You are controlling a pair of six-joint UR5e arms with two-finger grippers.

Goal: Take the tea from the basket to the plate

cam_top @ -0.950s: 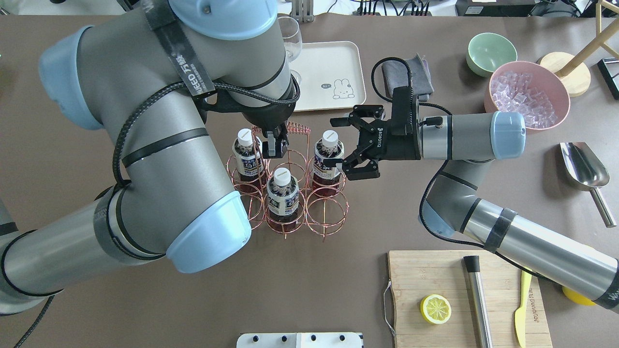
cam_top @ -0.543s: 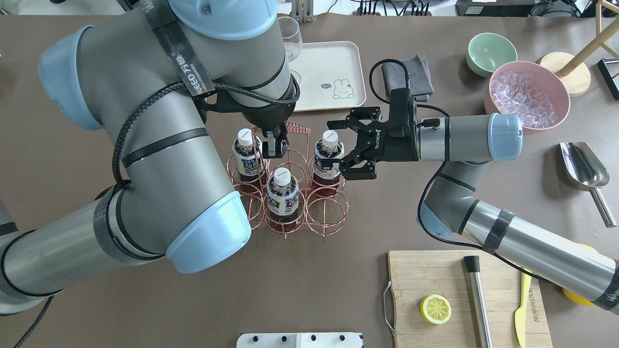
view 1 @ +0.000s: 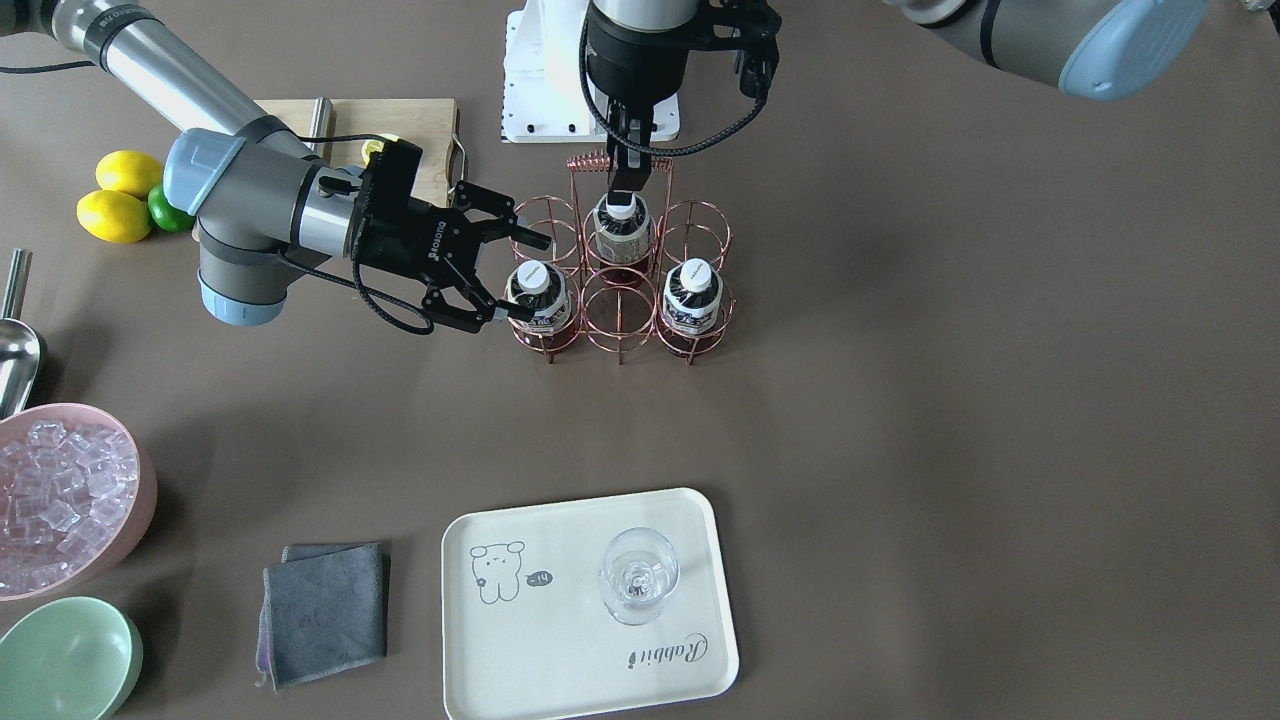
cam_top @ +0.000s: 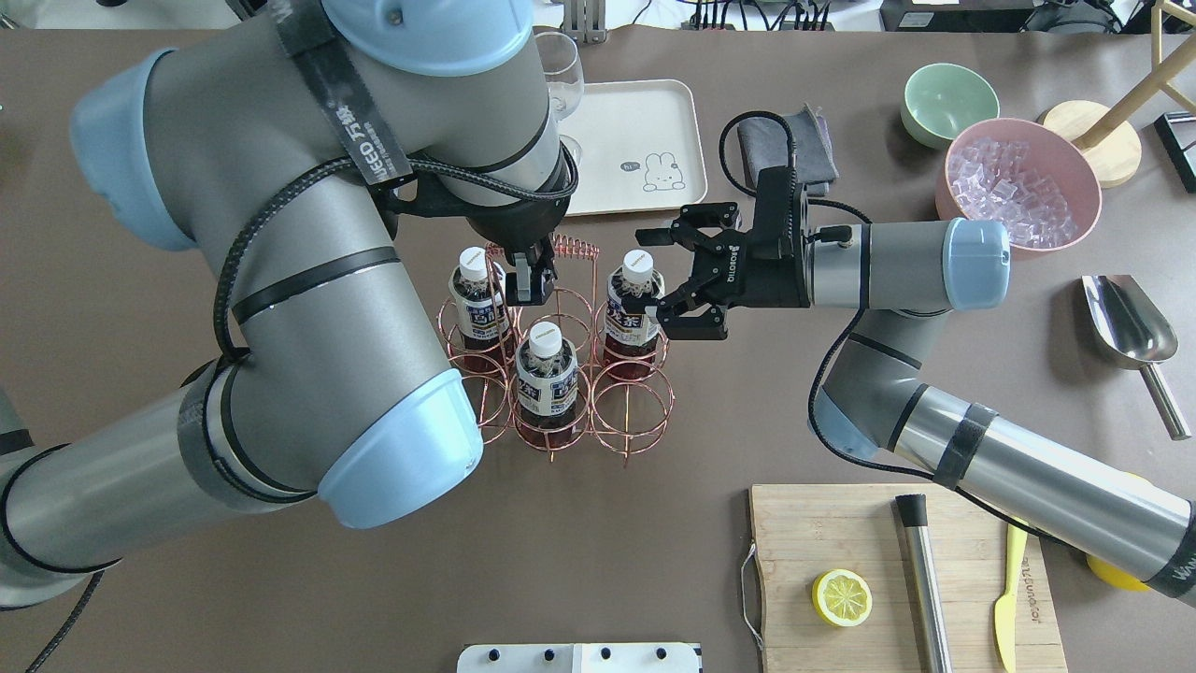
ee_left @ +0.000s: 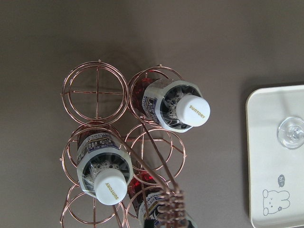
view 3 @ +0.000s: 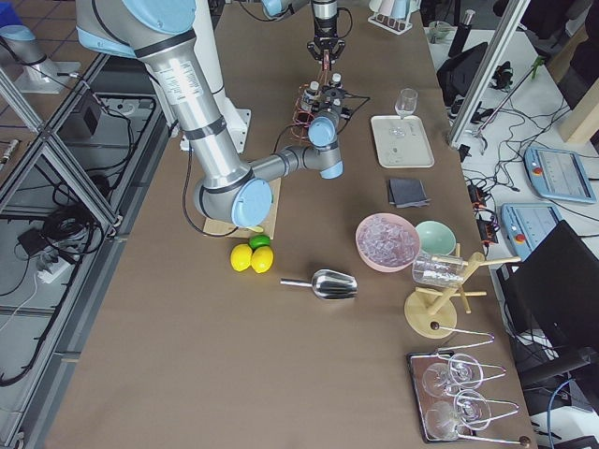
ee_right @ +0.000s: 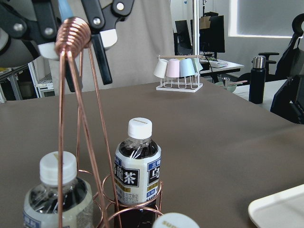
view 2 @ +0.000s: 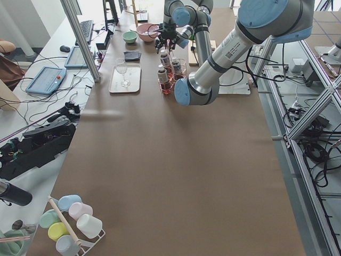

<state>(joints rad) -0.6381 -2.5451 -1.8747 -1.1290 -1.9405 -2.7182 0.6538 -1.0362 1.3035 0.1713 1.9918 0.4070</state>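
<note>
Your right claw (cam_top: 649,278) reaches in level from the side, fingers spread. Your left claw (cam_top: 523,280) points straight down, pinching the basket (cam_top: 572,247) by its handle. Two other bottles (cam_top: 475,299) (cam_top: 547,369) share the basket. The plate (cam_top: 645,121), farther along the tabletop (cam_top: 710,449), carries a glass (cam_top: 561,70). The tea (cam_top: 638,264) stands in the far right cell, between the spread fingers.

Brown table (cam_top: 654,561): wire basket (ee_left: 97,92), cream plate (cam_top: 635,121), grey cloth (view 1: 325,610), pink bowl (cam_top: 948,210), green bowl (cam_top: 948,103), cutting board (cam_top: 822,533), scoop (cam_top: 1126,322), lemons (view 1: 115,200).
</note>
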